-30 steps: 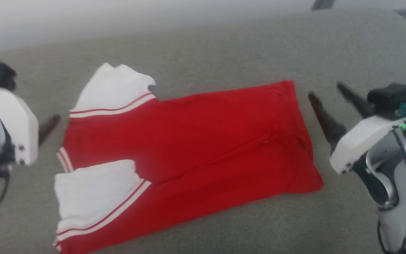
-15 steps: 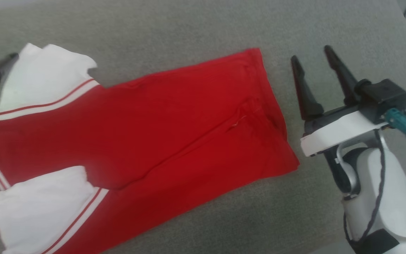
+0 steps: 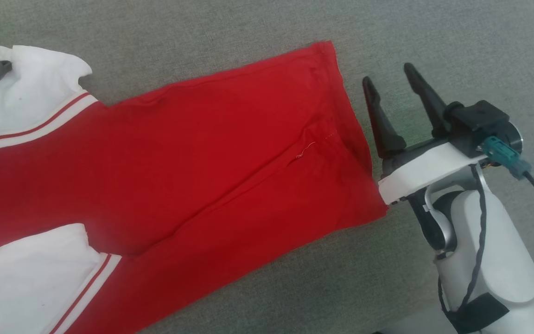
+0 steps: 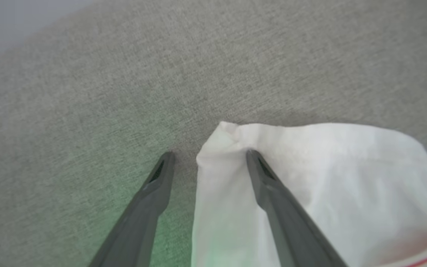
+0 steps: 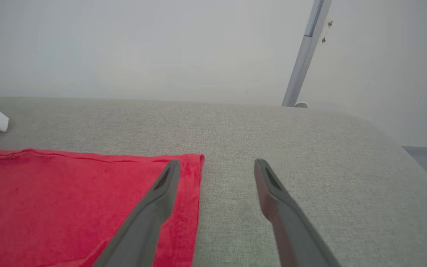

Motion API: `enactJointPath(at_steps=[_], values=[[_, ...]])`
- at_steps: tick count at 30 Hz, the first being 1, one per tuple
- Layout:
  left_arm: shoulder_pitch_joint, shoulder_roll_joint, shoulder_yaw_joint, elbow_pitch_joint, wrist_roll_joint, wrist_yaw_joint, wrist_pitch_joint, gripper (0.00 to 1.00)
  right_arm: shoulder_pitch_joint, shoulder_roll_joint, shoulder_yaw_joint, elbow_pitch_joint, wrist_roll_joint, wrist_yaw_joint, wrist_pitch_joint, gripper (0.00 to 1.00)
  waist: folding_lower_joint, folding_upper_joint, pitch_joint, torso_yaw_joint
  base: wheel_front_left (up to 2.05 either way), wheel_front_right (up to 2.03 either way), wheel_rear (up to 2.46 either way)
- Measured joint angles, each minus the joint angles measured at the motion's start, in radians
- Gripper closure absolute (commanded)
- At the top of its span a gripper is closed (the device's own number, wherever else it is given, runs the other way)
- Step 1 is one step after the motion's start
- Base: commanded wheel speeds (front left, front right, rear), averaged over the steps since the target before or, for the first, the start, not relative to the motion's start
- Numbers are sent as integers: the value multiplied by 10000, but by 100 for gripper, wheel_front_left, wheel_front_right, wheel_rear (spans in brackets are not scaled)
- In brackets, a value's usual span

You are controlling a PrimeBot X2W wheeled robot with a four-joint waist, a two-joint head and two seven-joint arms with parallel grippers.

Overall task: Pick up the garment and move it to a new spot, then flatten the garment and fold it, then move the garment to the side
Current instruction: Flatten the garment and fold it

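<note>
I'm watching the garment (image 3: pixel 179 162) lying spread on the grey fabric surface (image 3: pixel 248 28), with its white sleeves toward my left and its red hem toward my right. The left gripper (image 4: pixel 209 152) is straddling a sleeve corner, jaws released and gripping nothing. The right gripper (image 3: pixel 387 74) is hanging at the hem, jaws apart and empty, one finger over red cloth and one over bare surface. Beyond the surface, a pale wall (image 5: pixel 124 44) and a grey post (image 5: pixel 302 63) are showing.

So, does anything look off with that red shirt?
Yes: the red shirt isn't lying flat. A raised fold runs slantwise across its middle, with a loose pale thread at its end, and the far white sleeve is crumpled at the corner.
</note>
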Motion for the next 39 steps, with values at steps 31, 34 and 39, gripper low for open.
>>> enactJointPath(at_steps=[31,34,39], values=[[-764,-1965,-274,1475,-44,-711,-1133,100,-4809,-1206,2460,4915,2752,2,6464,100,0,0,135,1380,0,0,0],[-784,-2056,-301,1553,-59,-761,-1156,100,-4873,-1294,2571,5041,2817,8,6410,100,0,0,56,1449,0,0,0],[-790,-2073,-456,1563,-69,-780,-1024,100,-4889,-1657,2846,5035,2966,8,5992,100,0,0,-283,1658,0,0,0]])
